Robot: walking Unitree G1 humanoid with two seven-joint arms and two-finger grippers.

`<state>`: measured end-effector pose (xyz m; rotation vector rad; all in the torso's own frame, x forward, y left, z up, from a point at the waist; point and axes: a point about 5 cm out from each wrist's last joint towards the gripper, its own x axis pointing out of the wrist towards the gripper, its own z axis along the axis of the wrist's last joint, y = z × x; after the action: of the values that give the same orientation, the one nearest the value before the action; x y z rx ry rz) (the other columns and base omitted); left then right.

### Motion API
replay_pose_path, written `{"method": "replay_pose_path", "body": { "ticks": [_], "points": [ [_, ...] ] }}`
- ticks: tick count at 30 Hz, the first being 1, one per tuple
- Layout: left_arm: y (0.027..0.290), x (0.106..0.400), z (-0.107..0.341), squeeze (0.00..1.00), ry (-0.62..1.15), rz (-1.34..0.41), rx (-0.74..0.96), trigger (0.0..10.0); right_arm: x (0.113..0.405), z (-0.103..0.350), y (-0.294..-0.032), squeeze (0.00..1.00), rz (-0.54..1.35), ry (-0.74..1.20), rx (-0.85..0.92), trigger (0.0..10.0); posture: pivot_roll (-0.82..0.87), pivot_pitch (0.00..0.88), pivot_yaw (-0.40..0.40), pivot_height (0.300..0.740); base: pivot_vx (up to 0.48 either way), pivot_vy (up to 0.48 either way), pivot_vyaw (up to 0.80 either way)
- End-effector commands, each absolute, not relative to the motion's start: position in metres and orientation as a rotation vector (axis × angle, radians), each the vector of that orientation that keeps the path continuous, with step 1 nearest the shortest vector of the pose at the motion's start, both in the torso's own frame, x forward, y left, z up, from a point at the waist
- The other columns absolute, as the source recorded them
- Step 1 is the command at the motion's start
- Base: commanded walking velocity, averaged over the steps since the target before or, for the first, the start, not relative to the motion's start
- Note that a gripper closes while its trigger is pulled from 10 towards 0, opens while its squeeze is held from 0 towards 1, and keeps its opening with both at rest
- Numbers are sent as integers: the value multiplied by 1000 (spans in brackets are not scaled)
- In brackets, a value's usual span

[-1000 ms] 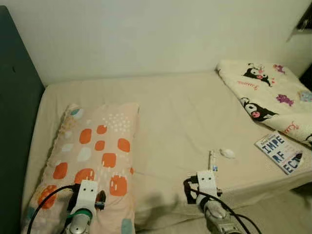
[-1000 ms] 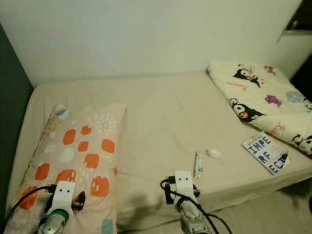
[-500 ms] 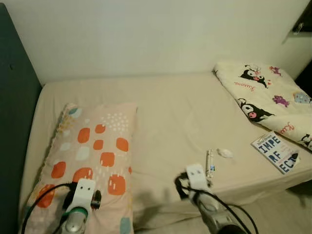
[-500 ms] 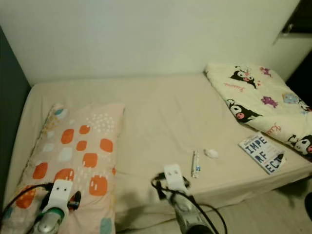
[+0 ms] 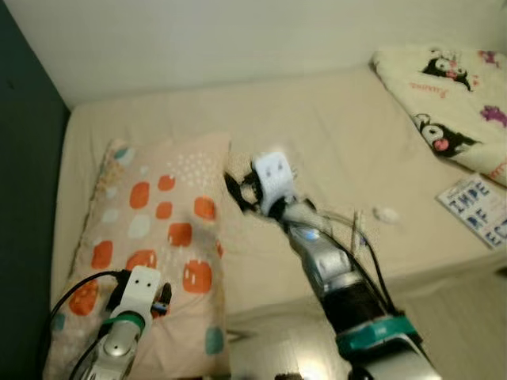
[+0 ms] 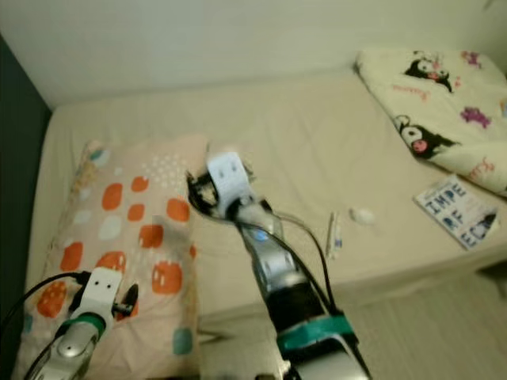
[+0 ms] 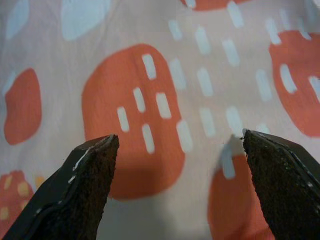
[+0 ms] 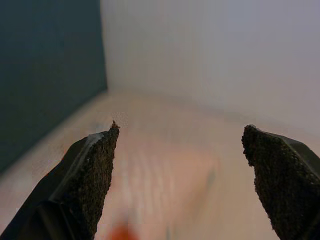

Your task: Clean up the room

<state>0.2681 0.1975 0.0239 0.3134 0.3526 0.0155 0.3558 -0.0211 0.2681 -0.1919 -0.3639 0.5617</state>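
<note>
At the lower left of the left eye view, the left gripper (image 7: 177, 185) hangs low over the near end of the pillow (image 5: 158, 237), its black fingers (image 7: 80, 185) spread wide with only orange-spotted fabric between them. From the bottom centre, the right arm reaches up the frame across the bed (image 5: 333, 150), and the right gripper (image 8: 180, 180) sits at the pillow's right edge near mid-frame, fingers wide apart and holding nothing, aimed toward the pillow and the dark headboard (image 8: 45, 75). Right of the arm, near the mattress's front edge, lie a small tube (image 6: 334, 233) and a white lump (image 5: 386, 214). A book (image 5: 479, 207) rests at the right edge. A cartoon-print blanket (image 5: 451, 87) fills the upper right corner.
</note>
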Motion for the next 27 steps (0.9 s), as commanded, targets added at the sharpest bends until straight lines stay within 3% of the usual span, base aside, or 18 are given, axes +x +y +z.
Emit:
{"method": "replay_pose_path", "body": {
  "ticks": [1,6,11,27],
  "points": [
    [200,257,16,0,402,-2,328,10000,347,299,-6,0,622,-423,-176,10000,45,265,56,740,0,0,0],
    [201,252,16,0,416,-9,329,10000,337,347,7,0,676,-523,-210,10000,45,275,52,740,0,0,0],
    [200,249,17,0,426,-9,325,10000,333,368,9,0,669,-549,-191,10000,49,275,45,740,0,0,0],
    [202,241,18,0,456,-1,326,10000,357,405,-60,0,440,-521,-30,10000,64,270,40,740,0,0,0]
  ]
}}
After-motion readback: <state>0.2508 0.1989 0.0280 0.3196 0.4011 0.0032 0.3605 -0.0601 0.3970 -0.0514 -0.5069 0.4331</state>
